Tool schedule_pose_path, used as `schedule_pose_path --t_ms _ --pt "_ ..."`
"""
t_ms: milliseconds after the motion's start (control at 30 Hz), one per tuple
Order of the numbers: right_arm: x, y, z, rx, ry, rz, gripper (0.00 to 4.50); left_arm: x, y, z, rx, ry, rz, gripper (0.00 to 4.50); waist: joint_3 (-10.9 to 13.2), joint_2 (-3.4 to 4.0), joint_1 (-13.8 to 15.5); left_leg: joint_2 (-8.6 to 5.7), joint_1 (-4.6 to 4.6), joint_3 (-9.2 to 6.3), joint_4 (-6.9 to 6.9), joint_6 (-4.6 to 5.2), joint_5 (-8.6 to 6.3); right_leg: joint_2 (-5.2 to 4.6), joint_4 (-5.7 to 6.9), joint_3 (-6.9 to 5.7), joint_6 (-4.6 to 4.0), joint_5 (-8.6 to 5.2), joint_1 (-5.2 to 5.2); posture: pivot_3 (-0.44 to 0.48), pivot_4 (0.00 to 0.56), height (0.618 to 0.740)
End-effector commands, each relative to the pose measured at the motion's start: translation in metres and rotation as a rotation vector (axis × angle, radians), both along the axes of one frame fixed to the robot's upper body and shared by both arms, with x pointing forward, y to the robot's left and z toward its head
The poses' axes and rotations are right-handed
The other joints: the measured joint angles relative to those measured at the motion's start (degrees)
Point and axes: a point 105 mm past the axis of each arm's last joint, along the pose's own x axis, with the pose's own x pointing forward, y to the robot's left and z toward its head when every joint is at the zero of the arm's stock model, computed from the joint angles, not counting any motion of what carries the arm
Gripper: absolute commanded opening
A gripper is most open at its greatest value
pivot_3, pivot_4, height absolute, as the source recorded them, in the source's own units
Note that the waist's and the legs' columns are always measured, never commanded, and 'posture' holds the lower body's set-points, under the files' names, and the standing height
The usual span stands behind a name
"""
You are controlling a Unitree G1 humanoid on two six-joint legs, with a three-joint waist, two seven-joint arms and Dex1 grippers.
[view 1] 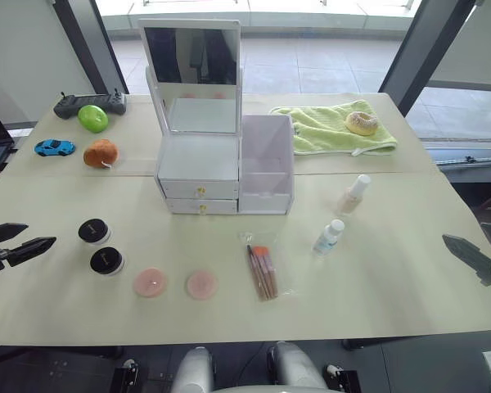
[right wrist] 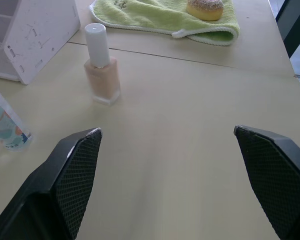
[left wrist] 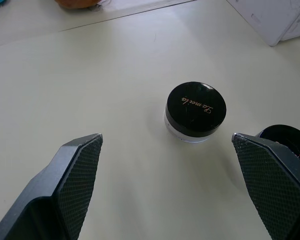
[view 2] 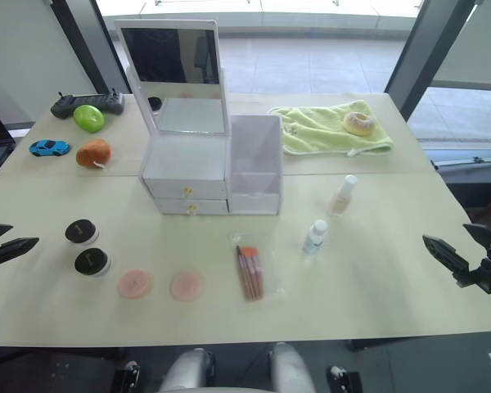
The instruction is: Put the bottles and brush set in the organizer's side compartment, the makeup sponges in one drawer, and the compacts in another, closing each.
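Nothing is being held: the left gripper (left wrist: 167,187) is hanging with fingers spread wide to the left of both compacts, and the right gripper (right wrist: 167,182) is likewise spread, pointing toward the beige bottle (right wrist: 101,67).

The main risk, as I judge it, is tipping. Both bottles are standing upright in front of the organizer (view 1: 225,168), on its right, tall and narrow; a finger brushing one on approach could be knocking it over and sending it rolling across the worktop (view 1: 393,270). The clear bottle with the blue print (view 1: 328,237) is standing just beside the beige one, so reaching for either could be bumping the other.

The two compacts are low black-lidded jars, well to the organizer's front left. Two pink sponges (view 1: 176,283) are lying flat in front of its drawers, thin and hard to pinch. The brush set (view 1: 262,269), in a clear sleeve, is lying straight in front of the side compartment and looks slippery.
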Motion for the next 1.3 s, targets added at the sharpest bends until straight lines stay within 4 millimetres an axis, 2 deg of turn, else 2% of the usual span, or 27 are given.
schedule_pose_path --t_ms 33,200,333,400,533,633,733,800,933,1067,1167,1300 --pt "-0.002 0.002 0.015 -0.021 -0.041 0.005 4.5 0.003 -0.003 0.015 0.002 -0.05 -0.003 4.47 0.0 0.0 0.0 0.0 0.0 0.0 0.0 0.0 0.0 0.0 0.0 0.0 0.0 0.0 0.0 0.0 0.15 0.74" --pt "-0.003 0.004 0.012 -0.037 -0.013 0.011 4.5 0.005 -0.014 0.011 0.003 -0.047 -0.023 4.47 0.0 0.01 0.1 0.0 -0.01 0.0 0.0 0.0 0.0 -0.02 0.0 0.01 0.0 0.0 0.02 0.0 0.15 0.74" --pt "-0.003 0.022 0.011 -0.044 0.011 0.053 4.5 0.016 -0.042 0.003 -0.001 -0.052 -0.111 4.47 0.0 0.08 0.2 0.0 -0.04 0.01 0.0 0.0 0.0 -0.03 0.0 0.02 0.0 0.0 0.05 0.0 0.15 0.74" --pt "-0.001 0.037 0.008 -0.038 0.02 0.078 4.5 0.023 -0.072 0.002 -0.021 -0.062 -0.21 4.47 0.0 0.06 0.2 0.0 -0.06 0.01 0.0 0.0 0.0 -0.02 0.0 0.02 0.0 0.0 0.06 0.0 0.15 0.74" --pt "0.012 0.065 -0.009 -0.033 0.063 0.047 4.5 0.032 -0.158 0.005 -0.081 -0.086 -0.504 4.47 -0.1 -0.11 0.4 -0.01 -0.12 -0.01 0.04 -0.01 0.0 -0.02 -0.01 0.02 0.02 0.01 0.13 0.0 0.15 0.74" --pt "0.022 0.072 -0.015 -0.014 0.061 -0.025 4.5 0.019 -0.208 0.006 -0.135 -0.075 -0.692 4.47 -0.1 -0.13 0.2 -0.03 -0.3 -0.01 0.08 -0.01 0.0 -0.01 -0.01 0.05 0.03 0.03 0.1 0.0 0.15 0.74" --pt "0.039 0.074 -0.016 0.016 0.025 -0.112 4.5 0.002 -0.241 0.006 -0.164 -0.057 -0.823 4.47 0.0 0.03 -0.4 -0.03 -0.33 0.0 0.06 0.0 0.0 0.02 -0.02 0.12 0.02 0.04 0.08 0.0 0.15 0.74" --pt "0.049 0.077 -0.016 0.029 0.006 -0.149 4.5 -0.002 -0.251 0.007 -0.17 -0.055 -0.852 4.47 0.0 0.13 -0.6 -0.01 -0.26 -0.01 0.04 0.0 0.0 0.1 0.0 0.17 0.03 0.04 0.09 0.0 0.15 0.74" --pt "0.084 0.08 -0.015 0.072 -0.027 -0.204 4.5 0.004 -0.277 0.014 -0.157 -0.106 -0.876 4.47 0.0 0.29 -0.3 -0.03 -0.11 -0.05 0.13 0.01 0.01 0.14 0.01 0.15 0.03 0.04 0.11 0.0 0.15 0.74" --pt "0.106 0.086 -0.01 0.074 -0.051 -0.192 4.5 -0.001 -0.298 0.032 -0.212 -0.152 -0.922 4.47 0.1 0.28 0.1 -0.12 -0.11 -0.12 0.24 0.02 0.01 0.13 -0.08 0.16 0.07 0.07 0.1 0.0 0.15 0.74" --pt "0.122 0.085 -0.007 0.079 -0.066 -0.21 4.5 -0.003 -0.305 0.047 -0.262 -0.173 -0.948 4.47 0.1 0.28 0.0 -0.13 -0.16 -0.13 0.24 0.02 0.01 0.13 -0.08 0.17 0.08 0.08 0.1 0.0 0.15 0.74" --pt "0.132 0.084 -0.011 0.079 -0.066 -0.216 4.5 -0.003 -0.307 0.048 -0.263 -0.147 -0.945 4.47 0.0 0.31 -0.2 -0.12 -0.08 -0.14 0.21 0.02 0.01 0.15 -0.07 0.17 0.09 0.08 0.12 0.0 0.15 0.74"
